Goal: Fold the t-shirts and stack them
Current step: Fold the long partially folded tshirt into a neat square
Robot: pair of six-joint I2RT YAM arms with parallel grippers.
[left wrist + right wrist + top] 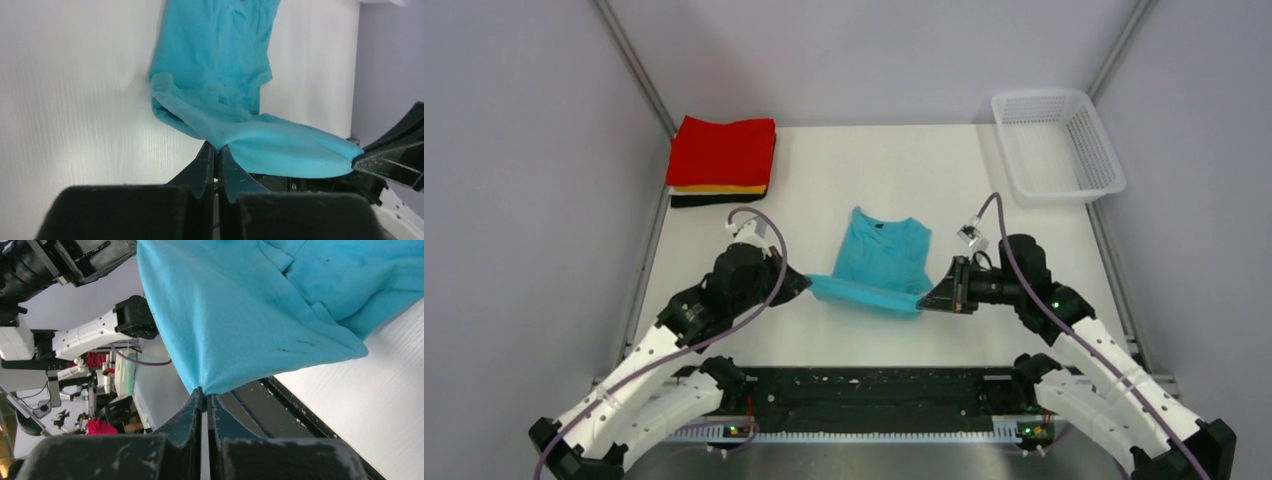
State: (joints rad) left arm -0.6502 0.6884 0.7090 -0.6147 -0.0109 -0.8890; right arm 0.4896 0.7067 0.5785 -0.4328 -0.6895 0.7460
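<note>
A turquoise t-shirt (881, 255) lies in the middle of the table, collar and dark neck label toward the back. Its near hem is lifted off the table and stretched between both grippers. My left gripper (805, 282) is shut on the hem's left corner, which shows in the left wrist view (218, 146). My right gripper (925, 302) is shut on the hem's right corner, which shows in the right wrist view (204, 390). Folded red (722, 150), orange (720, 188) and black (716, 199) t-shirts sit stacked at the back left, red on top.
A white plastic mesh basket (1057, 146) stands at the back right corner. A black strip (864, 395) runs along the table's near edge between the arm bases. Grey walls close in on both sides.
</note>
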